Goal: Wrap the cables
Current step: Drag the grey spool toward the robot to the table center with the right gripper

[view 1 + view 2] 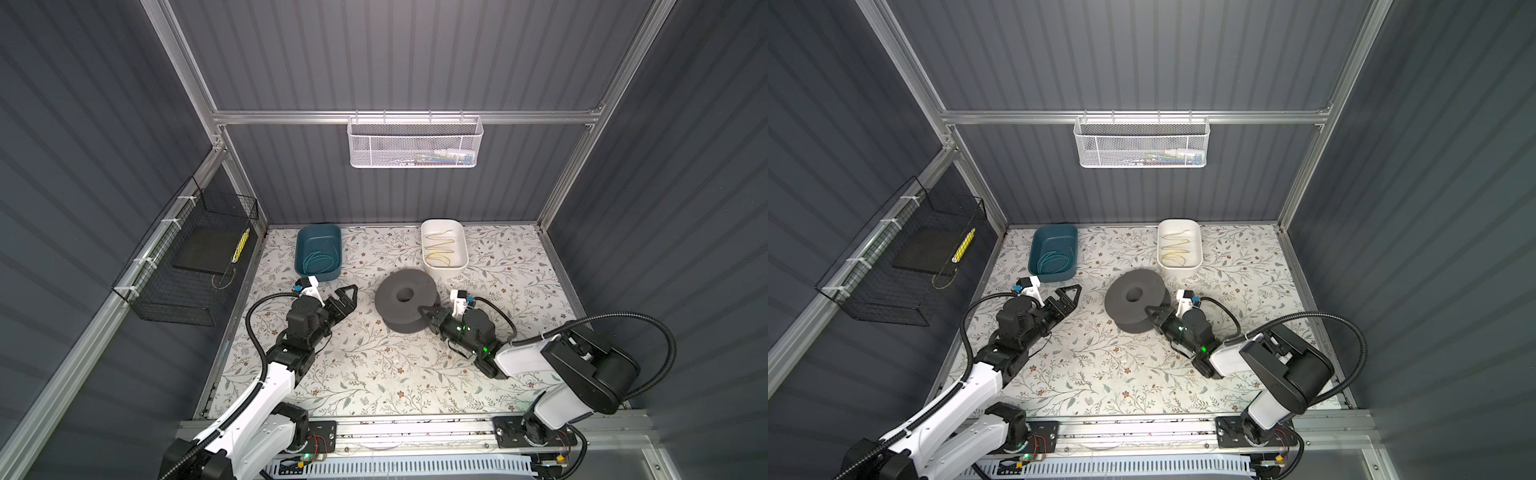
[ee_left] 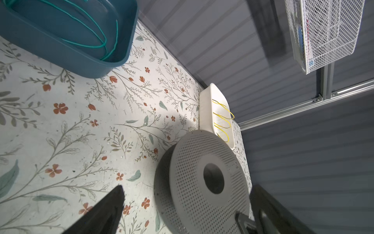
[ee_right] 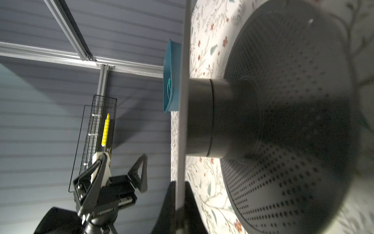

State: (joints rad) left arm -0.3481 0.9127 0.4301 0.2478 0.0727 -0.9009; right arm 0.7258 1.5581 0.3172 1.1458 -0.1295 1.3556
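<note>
Okay, the right gripper [image 1: 423, 310] is clamped on the thin top-flange rim of the spool [image 1: 390, 301], with the edge pinched between its fingers in the right wrist view. The left gripper [image 1: 352, 297] hangs spread wide and holds nothing, with bare mat [image 1: 365, 353] between it and the spool's other side. Just beyond it sits the blue bin [image 1: 318, 277] with a teal wire [image 1: 320, 261]. Past the spool from the right gripper, the white bin [image 1: 446, 270] by the back wall holds the yellow cable [image 1: 441, 247] in loose waves.

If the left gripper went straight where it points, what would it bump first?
Probably the grey spool: the open left gripper faces it, and its wrist view shows it dead ahead. Depth is unclear.
</note>
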